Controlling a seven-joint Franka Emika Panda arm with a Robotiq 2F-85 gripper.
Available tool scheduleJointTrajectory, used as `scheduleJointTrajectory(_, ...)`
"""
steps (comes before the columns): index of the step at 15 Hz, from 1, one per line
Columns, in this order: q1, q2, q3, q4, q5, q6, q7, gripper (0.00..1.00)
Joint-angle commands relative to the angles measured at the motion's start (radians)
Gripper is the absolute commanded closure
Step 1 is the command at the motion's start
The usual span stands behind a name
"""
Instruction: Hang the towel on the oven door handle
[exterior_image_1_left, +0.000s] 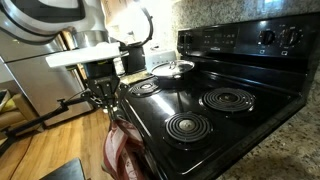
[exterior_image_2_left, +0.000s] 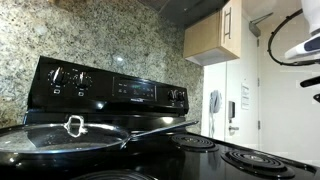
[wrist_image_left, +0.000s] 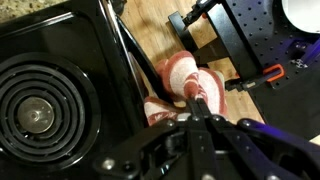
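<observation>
Clearly, gripper (wrist_image_left: 193, 100) clamps soft, crumpled red-striped towel (wrist_image_left: 180, 75) beside slim dark oven door handle (wrist_image_left: 125, 50)

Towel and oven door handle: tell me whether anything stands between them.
Nothing visible does. In the wrist view the towel, held in the shut gripper, hangs close beside the oven door handle, with no object between them; whether they touch is unclear.

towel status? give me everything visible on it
The towel is a soft brick-red cloth with white stripes, bunched into folds. The gripper is shut on its upper part. The rest hangs beside the stove's front edge, above the wood floor. It is close to the oven door handle; contact unclear.
</observation>
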Motion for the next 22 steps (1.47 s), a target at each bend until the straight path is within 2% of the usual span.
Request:
scheduleJointTrajectory(1,-0.033,0.088,0.008,0.013,0.004,0.035,0.003,1.0)
scheduleJointTrajectory(7,-0.058,0.178,0.022,0.01,-0.013,0.154,0.003,1.0)
scheduleJointTrajectory(10,-0.068,0.216,0.034,-0.01,-0.052,0.252,0.038,1.0)
scheduleJointTrajectory(15,-0.097,0.271,0.063,-0.045,-0.204,0.427,0.177,1.0)
scheduleJointTrajectory(16,-0.092,0.261,0.054,-0.031,-0.155,0.377,0.12,0.99)
scheduleJointTrajectory(22,-0.094,0.278,0.065,-0.037,-0.183,0.402,0.154,0.99)
